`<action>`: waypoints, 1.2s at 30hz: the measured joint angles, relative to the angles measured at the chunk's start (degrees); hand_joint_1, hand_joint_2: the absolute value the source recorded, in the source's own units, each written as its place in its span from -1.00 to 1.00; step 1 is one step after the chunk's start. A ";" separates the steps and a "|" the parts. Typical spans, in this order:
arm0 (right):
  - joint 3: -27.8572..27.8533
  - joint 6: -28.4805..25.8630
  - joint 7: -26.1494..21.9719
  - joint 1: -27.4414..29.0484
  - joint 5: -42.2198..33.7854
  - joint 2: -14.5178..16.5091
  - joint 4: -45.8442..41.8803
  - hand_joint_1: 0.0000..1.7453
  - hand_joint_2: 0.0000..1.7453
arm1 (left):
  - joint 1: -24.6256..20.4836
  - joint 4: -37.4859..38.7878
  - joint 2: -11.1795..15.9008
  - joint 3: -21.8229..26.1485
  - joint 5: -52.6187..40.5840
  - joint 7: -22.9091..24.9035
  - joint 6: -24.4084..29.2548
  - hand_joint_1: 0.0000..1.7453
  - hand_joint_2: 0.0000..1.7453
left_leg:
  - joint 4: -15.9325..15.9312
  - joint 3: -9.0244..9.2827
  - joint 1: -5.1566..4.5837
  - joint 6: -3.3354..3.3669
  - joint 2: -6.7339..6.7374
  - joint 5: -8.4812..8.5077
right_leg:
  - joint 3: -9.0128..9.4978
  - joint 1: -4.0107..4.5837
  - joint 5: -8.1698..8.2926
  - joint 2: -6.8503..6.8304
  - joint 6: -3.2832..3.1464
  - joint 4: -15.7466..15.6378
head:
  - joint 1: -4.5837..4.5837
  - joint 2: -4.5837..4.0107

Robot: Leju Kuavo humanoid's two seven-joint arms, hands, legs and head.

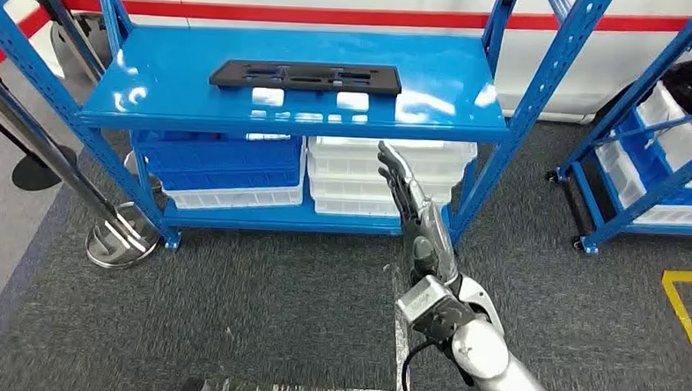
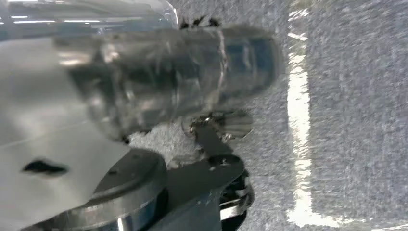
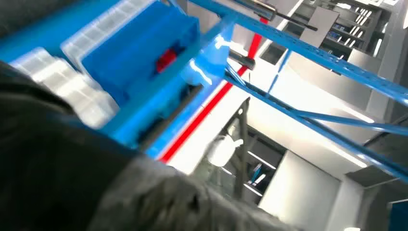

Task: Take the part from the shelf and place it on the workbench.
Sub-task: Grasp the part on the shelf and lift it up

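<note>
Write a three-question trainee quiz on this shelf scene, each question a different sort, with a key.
1. True or false: the black part lies on the shelf's top deck.
2. Which hand is raised toward the shelf? A) left B) right
3. Fill in: the right hand holds ____.

Key: 1 true. 2 B. 3 nothing; its fingers are spread, short of the part, level with the white bins beside the blue bins.
</note>
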 joint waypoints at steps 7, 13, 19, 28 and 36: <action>0.54 -0.72 0.85 -0.06 0.66 -0.01 0.80 -1.00 -1.00 | 0.05 0.00 -0.13 -0.13 -0.02 0.06 0.11 -1.00 -1.00 | -0.15 5.68 0.05 -0.03 -0.58 -4.50 | -10.00 -0.13 -0.23 -0.04 0.55 3.12 | 0.08 0.00; 0.96 -0.47 1.22 -0.22 0.68 0.14 1.49 -1.00 -1.00 | -0.40 0.07 -0.28 -0.75 -1.17 0.84 -0.03 -1.00 -1.00 | 0.53 8.53 -0.16 -1.80 -0.67 -7.62 | -8.60 0.44 9.37 0.08 -1.79 -6.08 | 0.02 0.00; 1.06 0.51 1.26 -0.59 0.05 0.42 2.00 -1.00 -1.00 | -1.15 0.07 -0.21 -2.42 -3.51 2.10 -1.03 -1.00 -1.00 | 15.87 -2.89 0.05 -3.14 -0.04 -10.31 | -3.35 0.02 6.51 -0.04 -2.93 -8.20 | -0.22 0.00; 1.27 0.38 1.50 -0.73 -0.15 1.01 3.65 -1.00 -1.00 | -0.96 0.11 0.27 -4.25 -5.55 4.42 -1.98 -1.00 -1.00 | 2.43 -6.31 -0.48 -1.20 -0.18 3.75 | 2.73 0.66 0.00 1.23 -1.21 -7.48 | -0.07 0.00; 1.29 0.48 1.45 -0.82 -0.27 0.94 4.13 -1.00 -1.00 | -1.49 0.09 0.49 -5.98 -6.62 3.67 -2.40 -1.00 -1.00 | 2.00 -4.79 -0.41 0.45 -0.21 2.34 | -6.92 0.49 -5.57 0.34 0.04 8.24 | 0.37 0.00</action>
